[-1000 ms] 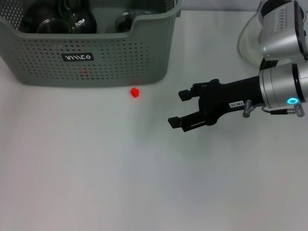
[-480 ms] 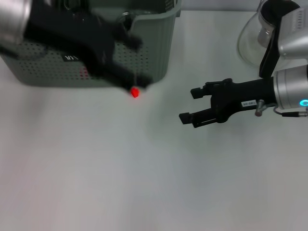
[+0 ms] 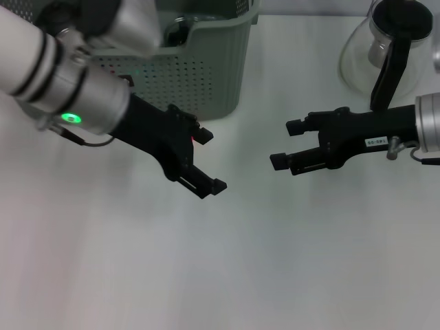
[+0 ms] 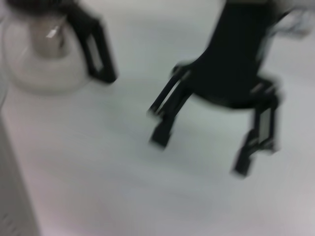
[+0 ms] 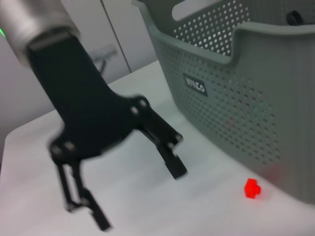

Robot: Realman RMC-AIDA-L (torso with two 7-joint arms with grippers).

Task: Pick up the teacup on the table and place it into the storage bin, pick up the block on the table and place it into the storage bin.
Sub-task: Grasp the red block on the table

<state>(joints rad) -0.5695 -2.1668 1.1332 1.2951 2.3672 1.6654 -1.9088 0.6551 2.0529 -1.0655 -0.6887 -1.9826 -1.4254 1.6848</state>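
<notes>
Left gripper (image 3: 207,160) spread, centre frame; block (image 5: 252,188) probably under its arm. Descend square, straddle, pinch gently. Right gripper (image 3: 287,144) spread, idle.

Grey-green perforated storage bin (image 5: 256,93); red block (image 5: 252,188); black, blurred pincer (image 3: 208,160).

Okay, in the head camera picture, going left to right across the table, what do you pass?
Left gripper, open beside the storage bin → right gripper, open, facing it across a gap → glass pot with a black handle at the far right. The red block is mostly hidden behind the left gripper here.
</notes>
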